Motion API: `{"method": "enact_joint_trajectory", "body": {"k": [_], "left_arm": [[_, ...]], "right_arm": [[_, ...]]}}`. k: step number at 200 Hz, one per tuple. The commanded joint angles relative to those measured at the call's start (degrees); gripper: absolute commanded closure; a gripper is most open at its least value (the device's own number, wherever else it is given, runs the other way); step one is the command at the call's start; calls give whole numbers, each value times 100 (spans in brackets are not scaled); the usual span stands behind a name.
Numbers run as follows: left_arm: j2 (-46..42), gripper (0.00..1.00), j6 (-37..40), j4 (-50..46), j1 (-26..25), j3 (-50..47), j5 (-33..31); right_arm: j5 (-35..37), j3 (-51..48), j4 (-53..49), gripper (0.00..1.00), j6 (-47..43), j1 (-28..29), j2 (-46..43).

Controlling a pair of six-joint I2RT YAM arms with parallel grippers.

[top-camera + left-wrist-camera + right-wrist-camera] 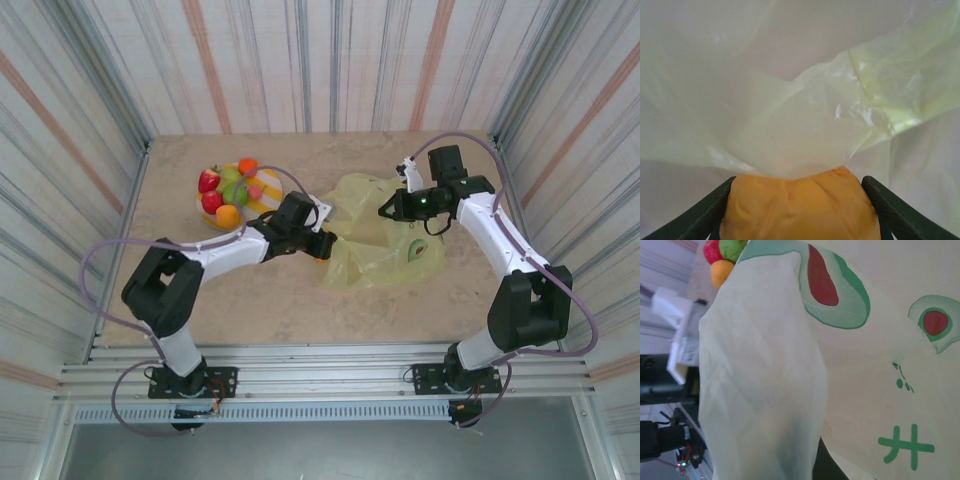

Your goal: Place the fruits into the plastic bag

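- The left gripper [319, 244] is partly open around an orange fruit [800, 207], which sits pressed between its dark green fingers [705, 215].
- It is at the left edge of the plastic bag [375, 255], whose translucent film hangs right in front of the held fruit.
- The right gripper [388, 212] is closed on the bag's upper edge.
- The bag lies crumpled on the table [250, 300] between the two arms.
- The other fruits [228, 190] are piled on the striped plate [270, 184], just left of the left gripper.
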Motion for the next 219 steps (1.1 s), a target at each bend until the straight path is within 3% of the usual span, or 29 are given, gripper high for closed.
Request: {"method": "enact_joint_trajectory", "body": {"k": [1,35,90,129,197,219], "left_arm": [[216,51,-283,559,4,358,124],[414,50,-754,1434,-269,418,370],[821,46,-1660,2798,-554,272,-339],[1197,39,-1783,3241,-744,236,-885],[1758,38,-1961,3490,-776,453,-1000],[1752,32,-1911,3463,-777,456,-990]], "right_arm": [[-393,-120,153,100,211,20,-21],[-557,-209,523,100,632,173,120],[-1202,-564,1644,100,1881,247,159],[-1279,-909,2277,100,2471,172,70],[-1246,-1103,2500,100,2620,125,126],[-1223,-1134,2462,100,2586,62,118]]}}
